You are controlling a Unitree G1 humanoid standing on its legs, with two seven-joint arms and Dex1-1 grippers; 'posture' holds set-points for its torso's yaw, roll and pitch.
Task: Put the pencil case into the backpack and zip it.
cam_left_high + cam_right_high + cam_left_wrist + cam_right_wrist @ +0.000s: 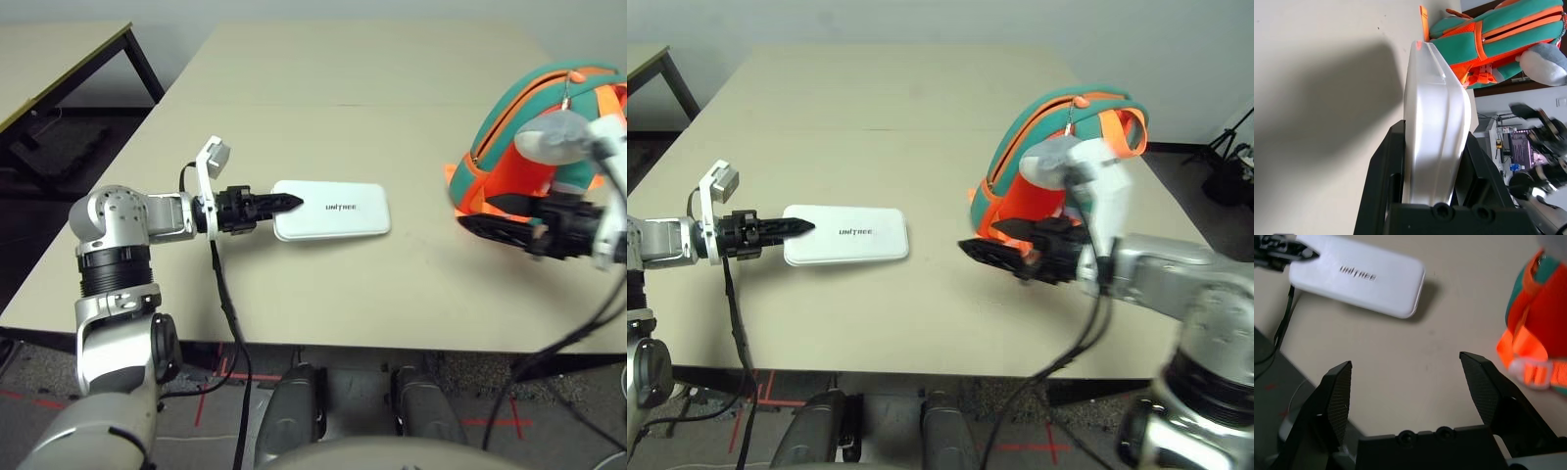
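Table (pixel 323 117): carries the backpack. Backpack (pixel 1048 162): stands upright just beyond the right claw (pixel 994 250), zipper line shut as far as visible; contents not visible. Pencil case (pixel 331 209): level above the table, its near end pinched in the left claw (pixel 286 204). Left wrist view alone confirms both fingers (pixel 1383 181) pressing the case. Right wrist view shows the right claw spread wide, holding nothing.
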